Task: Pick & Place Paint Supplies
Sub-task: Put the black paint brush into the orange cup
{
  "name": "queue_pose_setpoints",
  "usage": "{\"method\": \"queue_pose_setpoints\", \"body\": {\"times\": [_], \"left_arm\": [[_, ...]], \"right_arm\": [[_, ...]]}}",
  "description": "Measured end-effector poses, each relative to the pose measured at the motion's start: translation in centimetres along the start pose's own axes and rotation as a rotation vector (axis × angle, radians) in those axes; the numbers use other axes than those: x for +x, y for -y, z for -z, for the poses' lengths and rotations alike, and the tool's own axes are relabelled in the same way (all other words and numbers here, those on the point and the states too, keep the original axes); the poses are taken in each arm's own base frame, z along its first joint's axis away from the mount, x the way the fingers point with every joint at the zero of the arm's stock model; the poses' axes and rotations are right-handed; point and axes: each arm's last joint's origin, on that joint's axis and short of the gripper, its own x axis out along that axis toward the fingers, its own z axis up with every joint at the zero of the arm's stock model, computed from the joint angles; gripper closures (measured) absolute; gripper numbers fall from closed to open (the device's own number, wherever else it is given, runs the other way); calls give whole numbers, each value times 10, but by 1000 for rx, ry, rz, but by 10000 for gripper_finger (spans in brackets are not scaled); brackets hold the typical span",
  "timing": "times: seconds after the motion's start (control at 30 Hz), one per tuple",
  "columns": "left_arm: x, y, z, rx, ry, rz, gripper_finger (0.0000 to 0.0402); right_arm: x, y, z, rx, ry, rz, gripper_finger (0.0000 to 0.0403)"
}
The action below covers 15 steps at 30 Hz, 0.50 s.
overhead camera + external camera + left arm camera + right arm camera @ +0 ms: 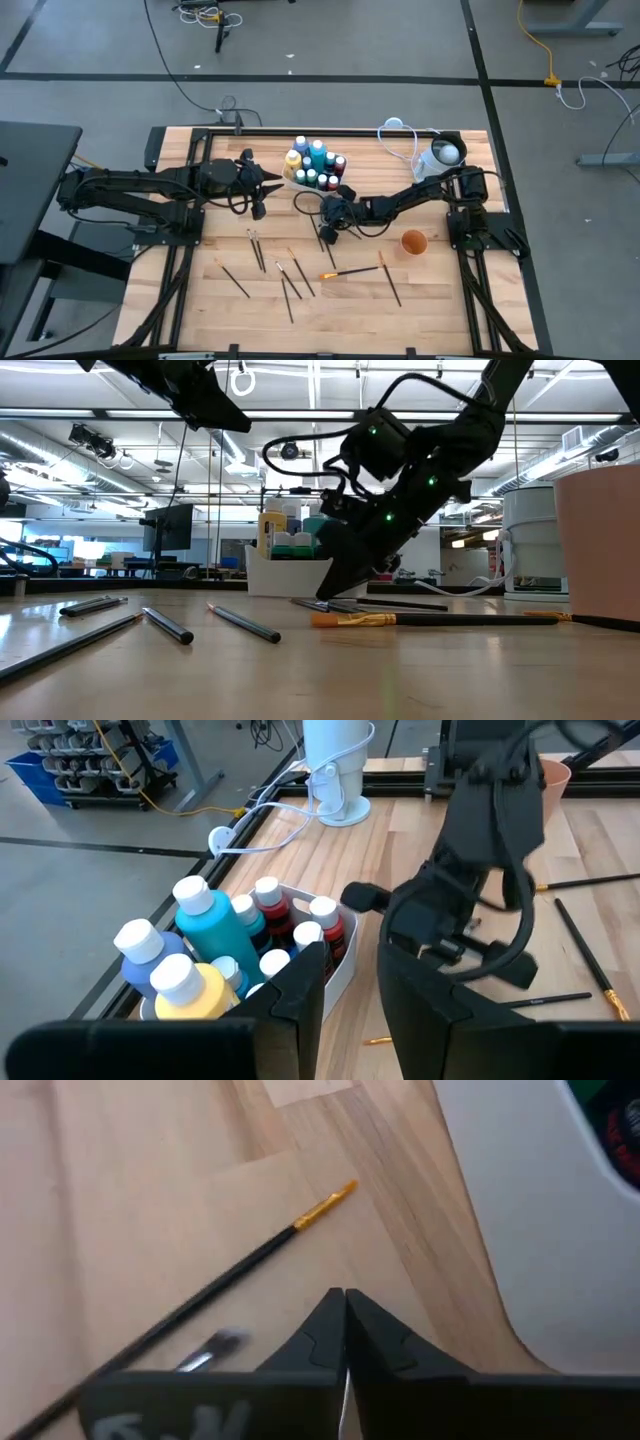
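The paint bottles (315, 165), white-capped and blue, teal, yellow and red, stand in a white tray (345, 965) at the table's far middle. Thin dark brushes (290, 275) and one orange-bristled brush (350, 271) lie flat on the near half. My left gripper (272, 185) hangs open above the table just left of the tray, with nothing between its fingers (300, 990). My right gripper (325, 232) slants down at the table's middle, near side of the tray. Its fingers are shut, tips (328, 596) at the table top among brushes. My right gripper comes slanting down from the table's right with its fingertips (330, 1305) together at the wood. A dark brush with a gold ferrule (250, 1260) lies just beyond them. I cannot tell whether a brush is pinched between the fingers or touched by them.
An orange cup (414, 242) stands on the right, near my right arm. A white round container (440, 155) with a white cable (395, 130) sits at the far right corner. Bare wood lies along the near edge between the scattered brushes.
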Motion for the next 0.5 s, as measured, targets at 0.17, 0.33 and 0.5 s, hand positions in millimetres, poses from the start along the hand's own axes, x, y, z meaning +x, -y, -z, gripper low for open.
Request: {"method": "queue_pose_setpoints", "body": {"times": [0.17, 0.33, 0.5], "left_arm": [[0, 0, 0, 1, -3, 0, 299], [0, 0, 0, 1, -4, 1, 299], [0, 0, 0, 1, -4, 0, 299]], "right_arm": [[-23, -1, -19, 2, 54, -18, 399], [-51, -8, -36, -11, 116, -71, 401], [-101, -18, -55, -53, 203, -98, 402]]}}
